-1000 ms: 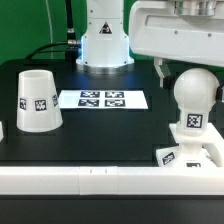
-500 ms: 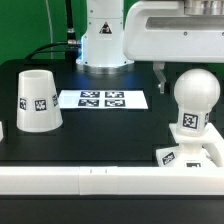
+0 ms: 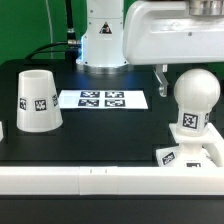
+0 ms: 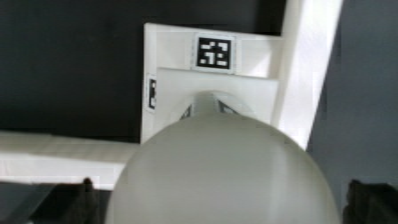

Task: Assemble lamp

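Black table (image 3: 100, 135): bulb (image 3: 193, 100) upright on base (image 3: 190, 153), exterior view's right.
Gripper (image 4: 217, 198) wide, astride bulb head; off-centre closing may topple it.

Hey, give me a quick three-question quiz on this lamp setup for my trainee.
1. True or false: the bulb stands upright on the base.
2. What lies between the shade and the bulb? A: marker board; B: screwdriver; C: second bulb.
3. Is the gripper open or shut?
Key: 1 true; 2 A; 3 open, with a finger on each side of the bulb's head.
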Robot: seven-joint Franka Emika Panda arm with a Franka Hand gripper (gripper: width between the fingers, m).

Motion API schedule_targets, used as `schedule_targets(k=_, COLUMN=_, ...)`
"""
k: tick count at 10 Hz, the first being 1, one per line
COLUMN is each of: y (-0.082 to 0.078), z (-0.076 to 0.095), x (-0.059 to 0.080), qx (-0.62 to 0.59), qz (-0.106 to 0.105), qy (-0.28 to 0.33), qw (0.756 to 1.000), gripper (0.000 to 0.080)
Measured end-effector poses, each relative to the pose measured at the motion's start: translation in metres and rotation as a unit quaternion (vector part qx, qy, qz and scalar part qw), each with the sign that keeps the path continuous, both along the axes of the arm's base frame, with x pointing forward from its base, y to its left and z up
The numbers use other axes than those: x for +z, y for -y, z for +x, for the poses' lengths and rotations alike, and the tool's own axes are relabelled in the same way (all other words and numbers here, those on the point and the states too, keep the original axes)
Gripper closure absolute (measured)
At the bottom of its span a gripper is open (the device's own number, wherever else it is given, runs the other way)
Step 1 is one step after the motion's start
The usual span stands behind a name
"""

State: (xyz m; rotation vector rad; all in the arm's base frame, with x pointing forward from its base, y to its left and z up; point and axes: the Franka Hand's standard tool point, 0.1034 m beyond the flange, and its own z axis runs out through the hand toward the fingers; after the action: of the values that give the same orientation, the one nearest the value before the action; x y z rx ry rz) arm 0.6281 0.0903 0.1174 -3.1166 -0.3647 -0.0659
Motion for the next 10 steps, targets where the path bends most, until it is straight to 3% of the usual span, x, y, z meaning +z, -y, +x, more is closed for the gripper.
schedule_targets(k=4, y=-0.0053, z=0.0031, x=0.0017, qx=0.204, qz=-0.023, qy=0.011, qw=0.979, gripper=0.0101)
schedule_targets(k=10, y=-0.0068, z=0.0026, x=-0.0016, qx=0.481, qz=-0.055, qy=0.001, qw=0.875, gripper=0.0101)
